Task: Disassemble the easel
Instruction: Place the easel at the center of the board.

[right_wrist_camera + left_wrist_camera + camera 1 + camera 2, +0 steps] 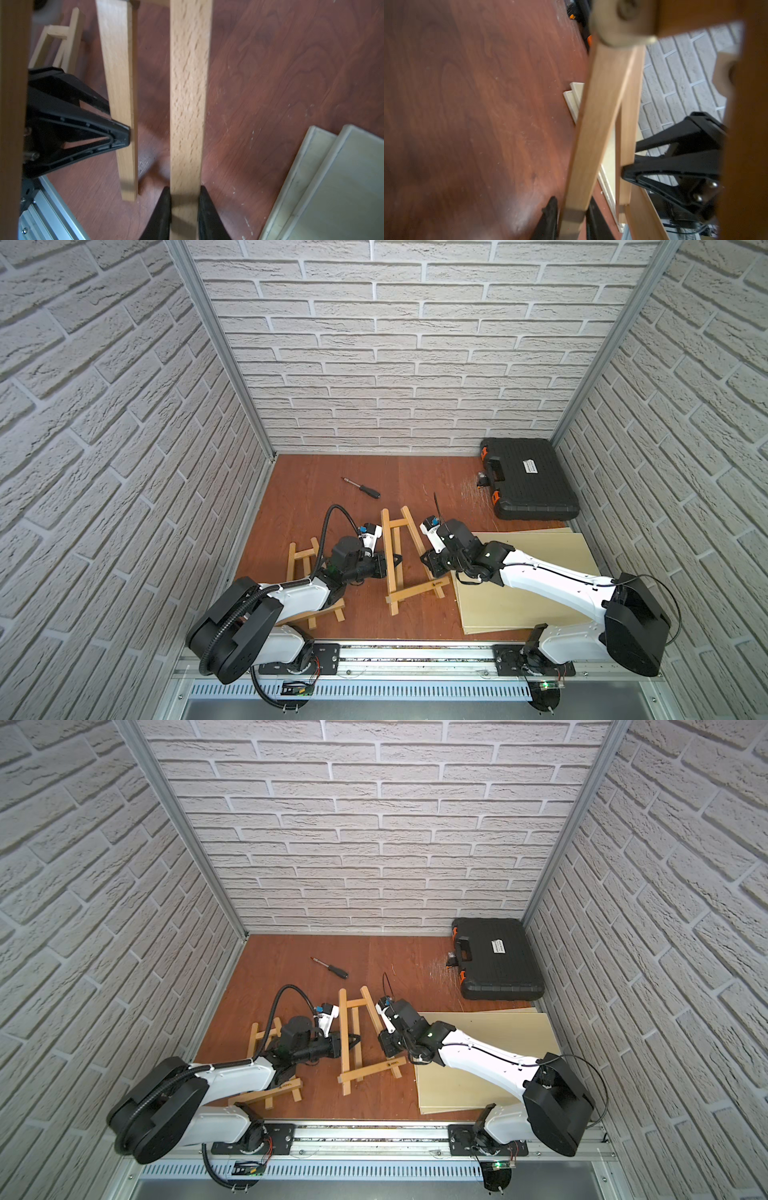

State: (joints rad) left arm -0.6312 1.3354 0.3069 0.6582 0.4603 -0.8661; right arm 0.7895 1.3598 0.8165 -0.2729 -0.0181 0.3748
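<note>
Two easels are on the bench (316, 506): the middle easel (415, 591) at the centre, the second easel (291, 564) left of it. One screwdriver (362, 488), two pale boards (519, 605), one closed black case (530, 489), its white label (530, 465) unreadable. The right pincer (184, 188) clamps a leg of the middle easel; the left pincer (572, 202) flanks its centre slat, but I cannot tell if it presses

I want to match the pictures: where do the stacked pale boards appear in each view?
Top view: pale boards lie right of the middle easel.
Top view: the boards, same place.
Left wrist: their corner shows behind an easel leg.
Right wrist: boards beside the gripped leg, apart from it.
Shared landmark: the middle easel.
</note>
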